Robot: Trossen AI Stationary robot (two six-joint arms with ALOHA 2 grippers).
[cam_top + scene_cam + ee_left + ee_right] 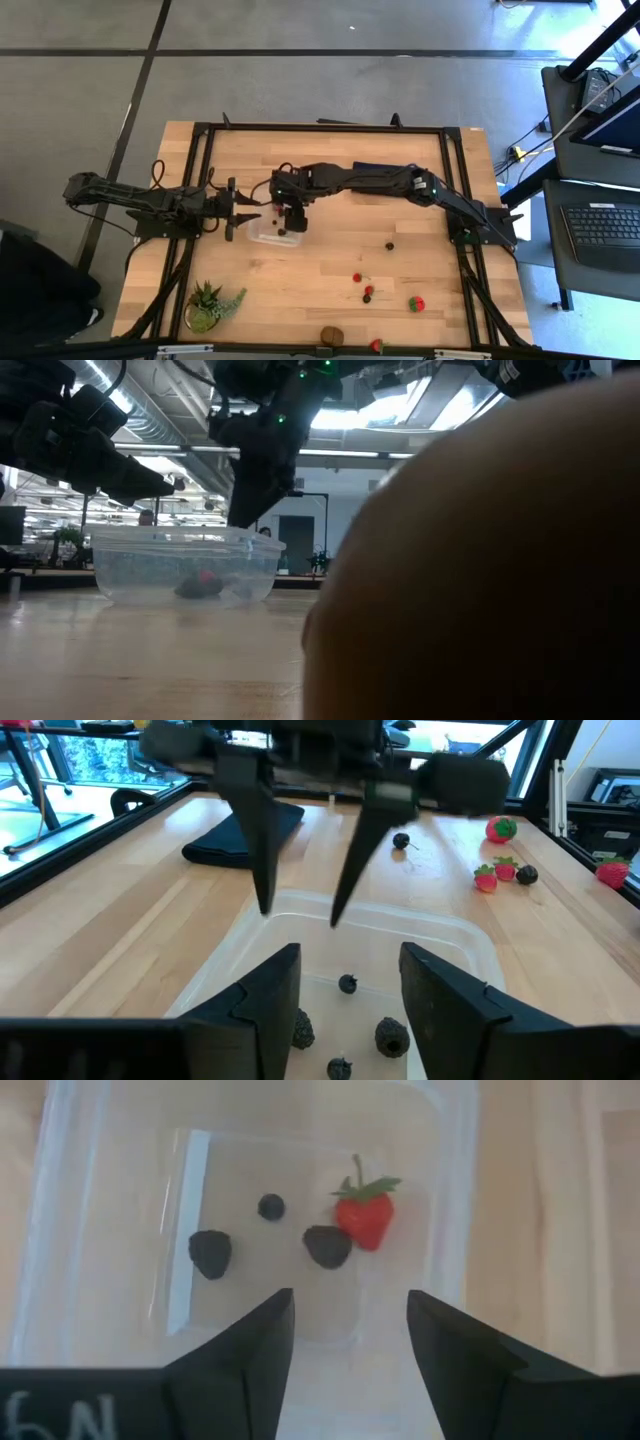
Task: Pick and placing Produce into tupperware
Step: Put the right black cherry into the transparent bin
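The clear, low-walled tub (440,1200) sits mid-table and holds a red strawberry (362,1218) with a green top, two dark lumpy berries (210,1252) and a tiny round one (271,1206). My right gripper (350,1345) hangs above it, released and empty; my left gripper (350,990) is open at its rim.

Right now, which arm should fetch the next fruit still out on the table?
Right, probably. Its pincer hangs open and empty over the tupperware, and the loose fruit, like the dark berry and strawberry, lies on its side. The left pincer, also open, sits at the tupperware's far edge.
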